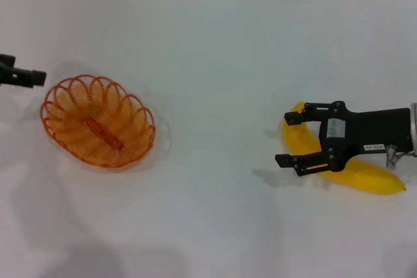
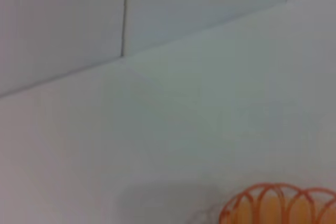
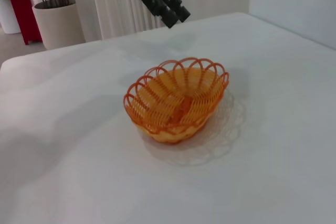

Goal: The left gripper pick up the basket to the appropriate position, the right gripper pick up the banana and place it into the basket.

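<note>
While basket (image 1: 98, 122) sits empty | right gripper (image 1: 291, 139) jaws open above banana (image 1: 355, 172) | left gripper (image 1: 29, 77) jaws unclear

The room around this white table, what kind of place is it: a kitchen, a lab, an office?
Probably an office or demo room, not a kitchen. Beyond the bare white table stand a large potted plant and pale curtains; on the table are only an orange basket and a banana.
</note>
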{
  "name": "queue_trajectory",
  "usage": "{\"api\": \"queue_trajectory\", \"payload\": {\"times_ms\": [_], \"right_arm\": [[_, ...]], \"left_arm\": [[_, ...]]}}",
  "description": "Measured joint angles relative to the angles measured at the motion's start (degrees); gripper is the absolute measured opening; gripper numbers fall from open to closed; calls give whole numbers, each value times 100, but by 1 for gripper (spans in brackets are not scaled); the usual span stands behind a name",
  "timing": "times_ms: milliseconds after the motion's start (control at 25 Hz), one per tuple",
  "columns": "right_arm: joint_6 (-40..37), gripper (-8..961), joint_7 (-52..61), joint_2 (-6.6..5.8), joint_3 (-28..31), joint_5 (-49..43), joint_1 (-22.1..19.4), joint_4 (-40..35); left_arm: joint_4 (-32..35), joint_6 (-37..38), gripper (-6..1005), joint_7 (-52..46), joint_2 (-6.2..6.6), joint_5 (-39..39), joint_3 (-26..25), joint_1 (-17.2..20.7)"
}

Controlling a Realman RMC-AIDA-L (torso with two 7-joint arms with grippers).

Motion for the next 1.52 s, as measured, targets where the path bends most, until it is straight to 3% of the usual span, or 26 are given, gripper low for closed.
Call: {"api": "queue_trajectory", "payload": {"times_ms": [280, 720, 1520], "right_arm": [[3, 893, -10, 0, 0, -41, 65, 87], [3, 893, -11, 0, -14, -41, 73, 125], [73, 892, 9, 0, -17, -121, 157, 233]], "left_arm": [[-14, -116, 849, 120, -122, 279, 39, -97], [-261, -961, 842, 144, -336, 306, 585, -82], [-1273, -1655, 830, 589, -416, 307, 583, -339]]}}
